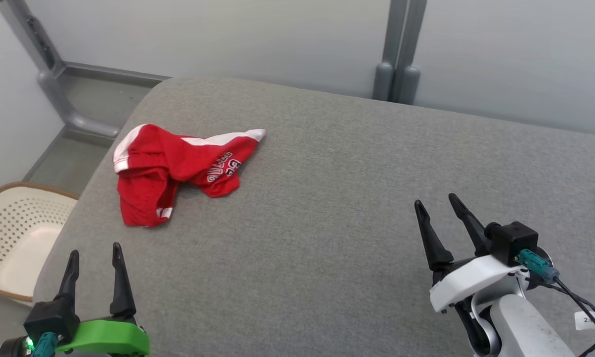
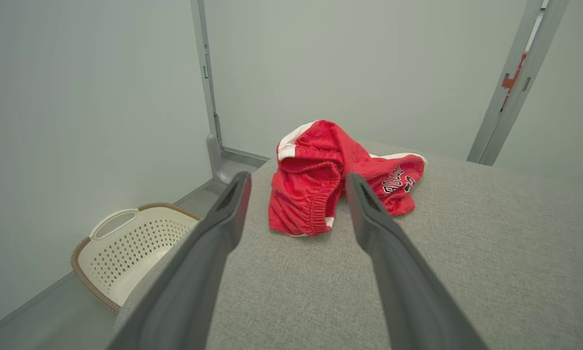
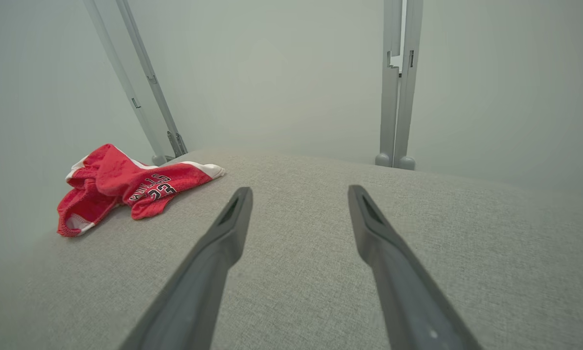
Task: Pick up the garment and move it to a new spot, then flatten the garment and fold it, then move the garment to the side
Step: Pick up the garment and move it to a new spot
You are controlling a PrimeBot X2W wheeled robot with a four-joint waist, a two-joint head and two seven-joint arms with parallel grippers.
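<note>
Red shorts (image 1: pixel 168 163) with white trim and black lettering lie crumpled on the far left part of a grey padded table (image 1: pixel 327 208), close to its left edge. The left gripper (image 1: pixel 95 249), over the near left corner, has its 2 dark fingers spread with nothing between them; the shorts lie beyond its tips, apart from them. The right gripper (image 1: pixel 434 199), at the near right, likewise has its 2 fingers spread and empty, well apart from the shorts. A cream perforated basket (image 1: pixel 14 233) stands on the floor left of the table.
</note>
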